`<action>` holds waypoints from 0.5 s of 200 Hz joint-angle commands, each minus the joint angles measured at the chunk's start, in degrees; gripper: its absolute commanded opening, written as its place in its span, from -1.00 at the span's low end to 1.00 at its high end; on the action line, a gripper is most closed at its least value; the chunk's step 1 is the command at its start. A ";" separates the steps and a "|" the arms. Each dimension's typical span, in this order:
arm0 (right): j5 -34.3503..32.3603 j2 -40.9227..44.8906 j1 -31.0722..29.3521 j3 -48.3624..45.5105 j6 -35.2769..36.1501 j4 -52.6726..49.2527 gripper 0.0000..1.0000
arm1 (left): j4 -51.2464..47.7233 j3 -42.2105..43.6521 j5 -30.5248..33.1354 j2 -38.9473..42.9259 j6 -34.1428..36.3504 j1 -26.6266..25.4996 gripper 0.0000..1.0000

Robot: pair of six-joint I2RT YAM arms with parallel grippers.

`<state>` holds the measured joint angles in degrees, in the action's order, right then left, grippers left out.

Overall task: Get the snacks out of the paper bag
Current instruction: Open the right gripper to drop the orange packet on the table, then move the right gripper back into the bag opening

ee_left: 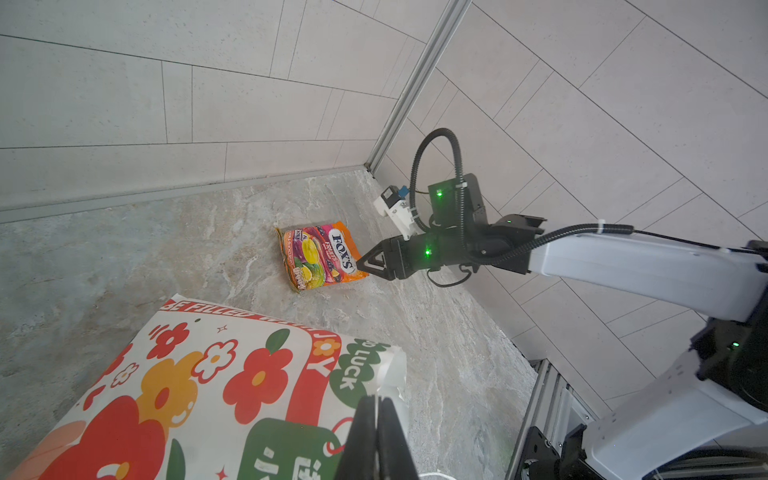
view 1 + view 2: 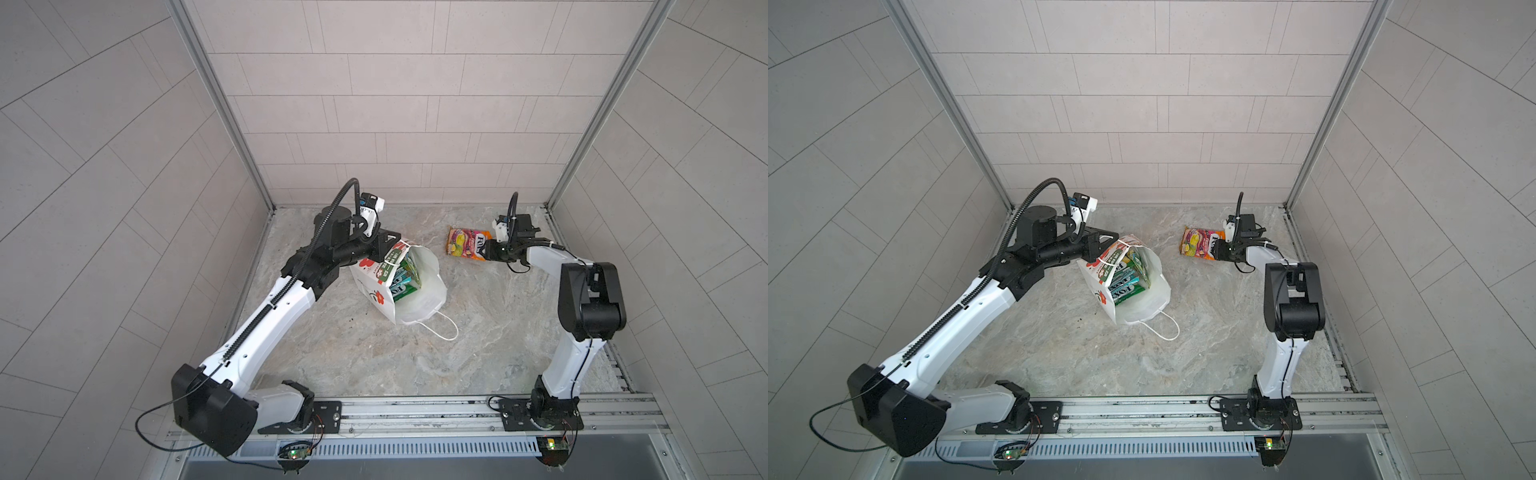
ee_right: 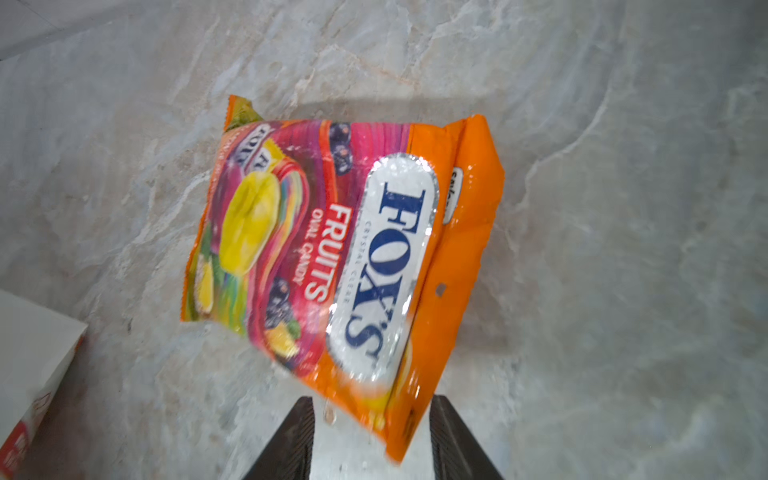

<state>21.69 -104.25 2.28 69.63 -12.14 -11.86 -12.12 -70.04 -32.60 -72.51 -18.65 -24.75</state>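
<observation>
Now the orange packet (image 3: pixel 316 249) has one corner between parted right jaws.

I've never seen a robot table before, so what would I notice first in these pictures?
The bright orange-pink FOX'S packet sits on the marble table near the back, one edge between the open jaws of the right gripper. In the middle is the white paper bag with red flowers, green and teal packets peeking from its mouth. The left gripper pinches it at the top.
</observation>
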 commanded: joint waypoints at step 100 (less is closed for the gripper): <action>4.11 45.12 -15.46 -24.75 -1.60 7.05 -0.06 | 3.07 -0.35 -1.54 0.25 -3.63 0.33 -1.00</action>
<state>25.93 -65.47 -8.75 47.75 -13.37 -6.83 -11.70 -70.04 -33.89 -72.55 -21.63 -24.75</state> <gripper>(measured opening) 0.471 0.061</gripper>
